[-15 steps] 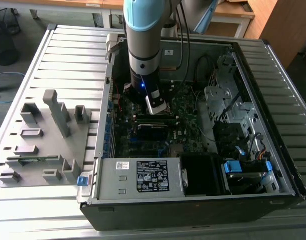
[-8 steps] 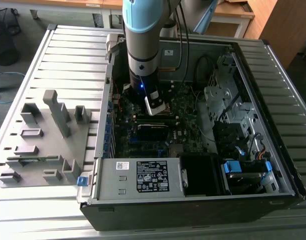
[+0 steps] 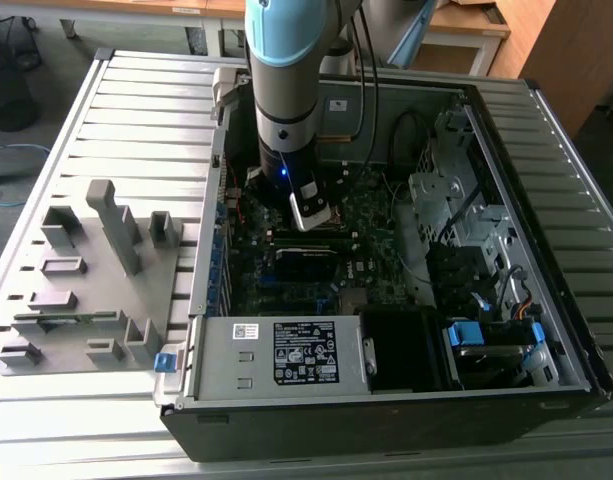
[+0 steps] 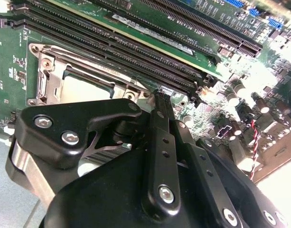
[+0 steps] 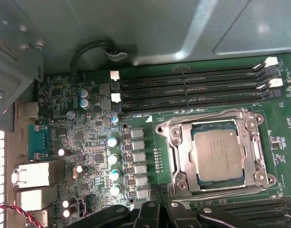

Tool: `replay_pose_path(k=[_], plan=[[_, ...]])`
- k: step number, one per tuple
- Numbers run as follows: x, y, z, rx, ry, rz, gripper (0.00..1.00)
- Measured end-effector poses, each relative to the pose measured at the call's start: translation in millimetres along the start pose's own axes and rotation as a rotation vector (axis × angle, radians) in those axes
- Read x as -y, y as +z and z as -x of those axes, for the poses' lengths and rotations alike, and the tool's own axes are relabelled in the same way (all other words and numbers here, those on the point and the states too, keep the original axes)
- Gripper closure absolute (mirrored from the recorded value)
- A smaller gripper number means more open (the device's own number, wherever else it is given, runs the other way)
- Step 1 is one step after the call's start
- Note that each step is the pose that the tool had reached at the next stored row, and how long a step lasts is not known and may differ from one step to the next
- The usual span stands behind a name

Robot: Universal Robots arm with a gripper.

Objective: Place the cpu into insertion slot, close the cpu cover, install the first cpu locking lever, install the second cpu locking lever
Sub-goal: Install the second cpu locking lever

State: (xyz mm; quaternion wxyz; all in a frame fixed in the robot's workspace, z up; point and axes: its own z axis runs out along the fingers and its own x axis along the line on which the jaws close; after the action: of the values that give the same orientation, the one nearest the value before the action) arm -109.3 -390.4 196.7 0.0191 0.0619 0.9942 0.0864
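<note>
First wrist view shows us the cpu (image 5: 217, 155) already lying flat in its socket, with the cpu cover (image 5: 213, 153) framing it on the motherboard (image 5: 88, 142). We judge the chip light, stiff and fragile, best held by its edges; the thin cover would be pushed at its rim. The pincer (image 4: 159, 97) hovers just beside the socket, fingertips together, holding nothing.
</note>
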Motion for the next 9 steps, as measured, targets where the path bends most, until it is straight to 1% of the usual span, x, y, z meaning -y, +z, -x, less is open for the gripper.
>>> replay_pose_path(k=[4,9], plan=[[-0.7,0.1,-0.2,-0.0002,0.0,0.0023,0.9],[-1.0,0.1,-0.7,-0.001,0.0,0.0072,0.9]])
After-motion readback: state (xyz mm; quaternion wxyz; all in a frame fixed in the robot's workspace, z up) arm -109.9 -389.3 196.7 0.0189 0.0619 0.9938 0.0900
